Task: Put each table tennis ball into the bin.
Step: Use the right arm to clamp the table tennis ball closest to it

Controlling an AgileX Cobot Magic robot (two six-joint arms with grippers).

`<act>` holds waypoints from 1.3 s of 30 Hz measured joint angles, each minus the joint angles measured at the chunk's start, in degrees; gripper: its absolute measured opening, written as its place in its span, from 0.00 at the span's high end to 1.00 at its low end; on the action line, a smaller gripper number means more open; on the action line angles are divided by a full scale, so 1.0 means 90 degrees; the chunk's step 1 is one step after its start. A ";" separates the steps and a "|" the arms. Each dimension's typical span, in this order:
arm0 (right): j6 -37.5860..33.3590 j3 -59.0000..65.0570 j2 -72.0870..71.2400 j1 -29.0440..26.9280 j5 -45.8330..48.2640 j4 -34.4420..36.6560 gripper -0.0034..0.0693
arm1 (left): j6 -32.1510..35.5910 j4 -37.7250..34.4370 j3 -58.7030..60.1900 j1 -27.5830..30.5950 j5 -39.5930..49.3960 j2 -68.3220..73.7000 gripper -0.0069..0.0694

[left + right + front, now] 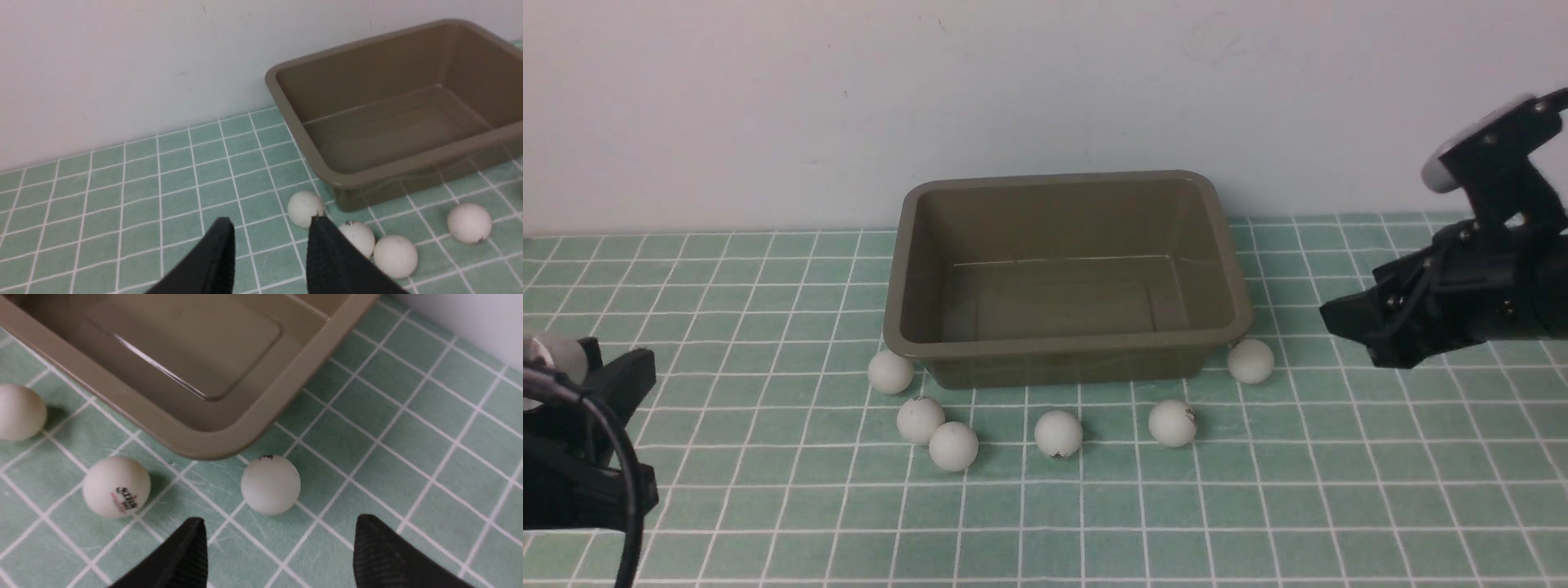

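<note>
Logged six table tennis balls (1058, 433) on bench (1339, 506), lower centre of front frame, strung along near wall of empty bin (1062, 347). Found right hand (280, 520) spread wide, empty, near rightmost ball (270, 484); left hand (270, 222) parted, empty. Judged balls light, stiff, slick, roll-prone: pinch across widest girth.
</note>
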 joint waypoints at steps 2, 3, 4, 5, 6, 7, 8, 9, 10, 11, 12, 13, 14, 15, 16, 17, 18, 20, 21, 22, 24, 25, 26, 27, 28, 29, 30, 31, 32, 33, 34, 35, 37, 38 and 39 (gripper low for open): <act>-0.0199 -0.0263 0.0400 0.0000 0.0123 0.0032 0.35 | 0.0095 -0.0029 0.0000 0.0000 -0.0021 0.0007 0.61; -0.0243 -0.0356 0.0521 0.0000 0.0160 0.0032 0.35 | 0.0126 -0.0036 0.0000 0.0000 -0.0021 0.0015 0.61; -0.0258 -0.0421 0.0600 0.0000 0.0234 0.0032 0.35 | 0.0148 -0.0043 0.0000 0.0000 -0.0021 0.0023 0.61; -0.0282 -0.0556 0.0754 0.0000 0.0315 0.0032 0.35 | 0.0166 -0.0045 0.0000 0.0000 -0.0023 0.0033 0.61; -0.0296 -0.0659 0.0867 0.0000 0.0433 0.0032 0.35 | 0.0189 -0.0045 0.0000 0.0000 -0.0023 0.0051 0.61; -0.0297 -0.0828 0.1047 0.0000 0.0557 0.0026 0.35 | 0.0204 -0.0045 0.0000 0.0000 -0.0023 0.0066 0.61; -0.0302 -0.0926 0.1152 0.0000 0.0647 0.0021 0.35 | 0.0215 -0.0051 0.0000 0.0000 -0.0017 0.0074 0.61; -0.0302 -0.1055 0.1288 0.0000 0.0756 -0.0012 0.35 | 0.0227 -0.0050 0.0000 0.0000 -0.0009 0.0081 0.61; -0.0323 -0.1149 0.1388 0.0000 0.0864 -0.0043 0.35 | 0.0227 -0.0050 0.0000 0.0000 -0.0003 0.0089 0.61; -0.0360 -0.1267 0.1523 0.0000 0.0935 -0.0092 0.35 | 0.0232 -0.0050 0.0000 0.0000 0.0025 0.0096 0.61; -0.0436 -0.1405 0.1687 0.0000 0.1037 -0.0149 0.35 | 0.0234 -0.0050 0.0000 0.0000 0.0042 0.0096 0.61; -0.0493 -0.1483 0.1782 0.0000 0.1082 -0.0182 0.35 | 0.0239 -0.0050 0.0000 0.0000 0.0077 0.0096 0.61; -0.0559 -0.1557 0.1875 0.0000 0.1119 -0.0218 0.35 | 0.0239 -0.0050 0.0000 0.0000 0.0127 0.0096 0.61; -0.0621 -0.1653 0.1994 0.0000 0.1160 -0.0275 0.35 | 0.0239 -0.0050 0.0000 0.0000 0.0167 0.0096 0.61; -0.0743 -0.1762 0.2134 0.0000 0.1197 -0.0334 0.35 | 0.0241 -0.0050 0.0000 0.0000 0.0189 0.0096 0.61; -0.0802 -0.1837 0.2235 0.0000 0.1212 -0.0373 0.35 | 0.0246 -0.0050 0.0000 0.0000 0.0234 0.0096 0.61; -0.0847 -0.1899 0.2324 0.0000 0.1215 -0.0404 0.35 | 0.0246 -0.0050 0.0000 0.0000 0.0262 0.0096 0.61; -0.0901 -0.1968 0.2452 0.0000 0.1220 -0.0433 0.35 | 0.0246 -0.0050 0.0000 0.0000 0.0365 0.0096 0.61; -0.0931 -0.1987 0.2510 0.0000 0.1220 -0.0433 0.35 | 0.0246 -0.0050 0.0000 0.0000 0.0428 0.0101 0.61; -0.1067 -0.2001 0.2637 0.0000 0.1200 -0.0433 0.35 | 0.0248 -0.0050 0.0000 0.0000 0.0536 0.0108 0.61; -0.1231 -0.2001 0.2779 0.0000 0.1186 -0.0415 0.35 | 0.0248 -0.0050 0.0000 0.0000 0.0565 0.0108 0.61; -0.1294 -0.2001 0.2843 0.0000 0.1177 -0.0369 0.35 | 0.0248 -0.0050 0.0000 0.0000 0.0579 0.0108 0.61; -0.1348 -0.2001 0.2908 0.0000 0.1177 -0.0302 0.35 | 0.0254 -0.0050 0.0000 0.0000 0.0595 0.0108 0.61; -0.1374 -0.2001 0.2948 0.0000 0.1171 -0.0257 0.35 | 0.0254 -0.0050 0.0000 0.0000 0.0625 0.0108 0.61; -0.1412 -0.2001 0.3026 0.0000 0.1169 -0.0171 0.35 | 0.0254 -0.0050 0.0000 0.0000 0.0643 0.0108 0.61; -0.1458 -0.2001 0.3094 0.0000 0.1155 -0.0095 0.35 | 0.0254 -0.0050 0.0000 0.0000 0.0656 0.0108 0.61; -0.1511 -0.2001 0.3130 0.0000 0.1131 -0.0053 0.35 | 0.0254 -0.0050 0.0000 0.0000 0.0656 0.0108 0.61; -0.1547 -0.2001 0.3151 0.0000 0.1113 -0.0037 0.35 | 0.0254 -0.0050 0.0000 0.0000 0.0656 0.0108 0.61; -0.1613 -0.2001 0.3164 0.0000 0.1091 -0.0002 0.35 | 0.0254 -0.0050 0.0000 0.0000 0.0656 0.0108 0.61; -0.1655 -0.2001 0.3174 0.0000 0.1081 0.0018 0.35 | 0.0254 -0.0050 0.0000 0.0000 0.0662 0.0108 0.61; -0.1710 -0.2001 0.3186 0.0000 0.1074 0.0058 0.35 | 0.0254 -0.0050 0.0000 0.0000 0.0662 0.0108 0.61; -0.1747 -0.2006 0.3193 0.0000 0.1057 0.0102 0.35 | 0.0254 -0.0050 0.0000 0.0000 0.0662 0.0108 0.61; -0.1875 -0.2006 0.3194 0.0000 0.1033 0.0251 0.35 | 0.0254 -0.0050 0.0000 0.0000 0.0662 0.0108 0.61; -0.1983 -0.2006 0.3194 0.0000 0.1021 0.0404 0.35 | 0.0254 -0.0050 0.0000 0.0000 0.0662 0.0108 0.61; -0.1999 -0.2006 0.3194 0.0000 0.1021 0.0427 0.35 | 0.0254 -0.0050 0.0000 0.0000 0.0662 0.0108 0.61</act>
